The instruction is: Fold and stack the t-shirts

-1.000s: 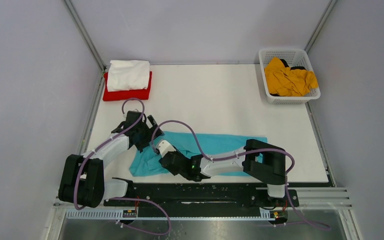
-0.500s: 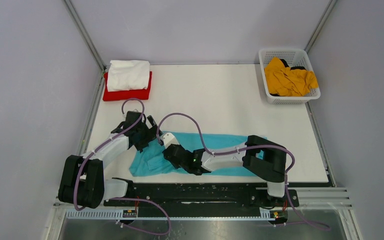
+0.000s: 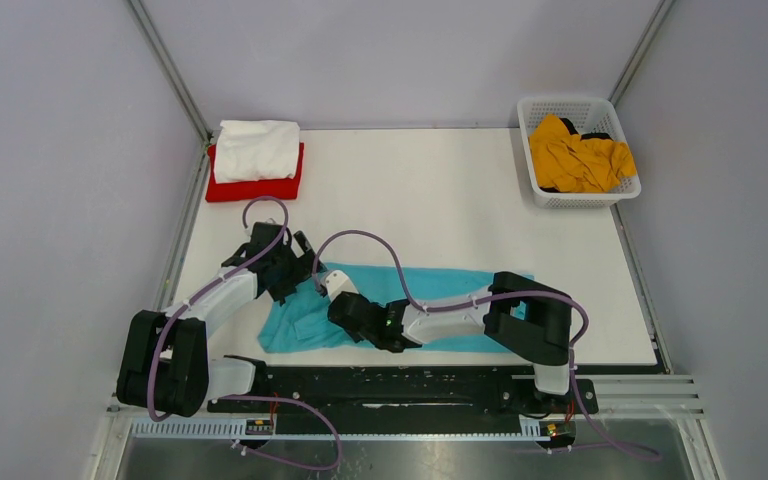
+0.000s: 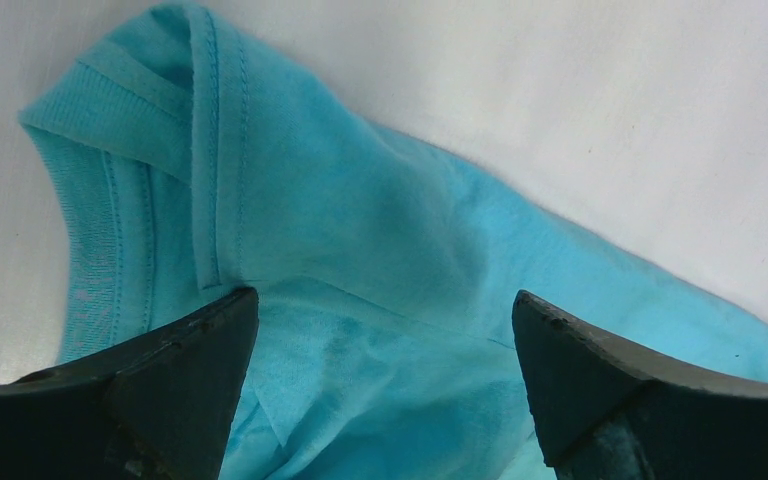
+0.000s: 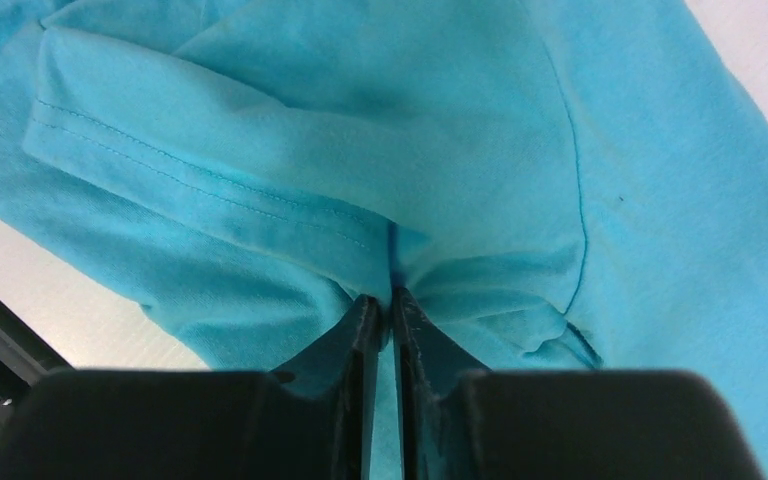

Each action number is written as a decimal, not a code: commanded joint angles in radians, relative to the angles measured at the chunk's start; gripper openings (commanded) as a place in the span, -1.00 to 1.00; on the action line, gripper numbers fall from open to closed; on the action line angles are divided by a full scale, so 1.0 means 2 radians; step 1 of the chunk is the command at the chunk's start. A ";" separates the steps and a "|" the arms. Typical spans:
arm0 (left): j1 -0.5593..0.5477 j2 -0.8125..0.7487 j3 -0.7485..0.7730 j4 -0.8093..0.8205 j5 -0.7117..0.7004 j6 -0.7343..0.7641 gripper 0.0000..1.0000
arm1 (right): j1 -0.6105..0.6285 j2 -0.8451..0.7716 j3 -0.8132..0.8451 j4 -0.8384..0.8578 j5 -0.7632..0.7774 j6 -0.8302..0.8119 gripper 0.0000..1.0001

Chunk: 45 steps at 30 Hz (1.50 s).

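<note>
Beyond, white shirt [image 3: 256, 148] atop red shirt [image 3: 252, 190].

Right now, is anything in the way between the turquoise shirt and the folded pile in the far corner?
No object visible: only bare table lies between the turquoise t-shirt and the white t-shirt stacked on the red t-shirt, with the robot's own left arm reaching over that side. The basket stands far right.
</note>
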 commanded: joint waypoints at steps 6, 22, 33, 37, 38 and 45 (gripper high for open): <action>0.007 -0.006 0.006 -0.006 -0.029 0.012 0.98 | 0.007 -0.054 -0.007 -0.035 0.035 -0.002 -0.95; 0.011 0.001 0.016 -0.017 -0.035 0.020 0.98 | 0.029 -0.066 -0.009 -0.156 -0.007 -0.031 -0.69; 0.012 0.025 0.050 -0.027 -0.036 0.026 0.98 | 0.024 -0.213 -0.089 -0.093 0.041 0.018 0.99; 0.012 0.080 0.090 -0.019 -0.036 0.025 0.98 | -0.035 -0.278 -0.160 -0.066 0.023 0.079 0.99; 0.011 0.099 0.107 -0.017 -0.035 0.023 0.98 | -0.061 -0.287 -0.176 -0.063 -0.005 0.105 0.99; 0.011 0.263 0.251 -0.005 0.019 0.011 0.98 | -0.216 -0.287 -0.258 -0.051 -0.074 0.199 0.99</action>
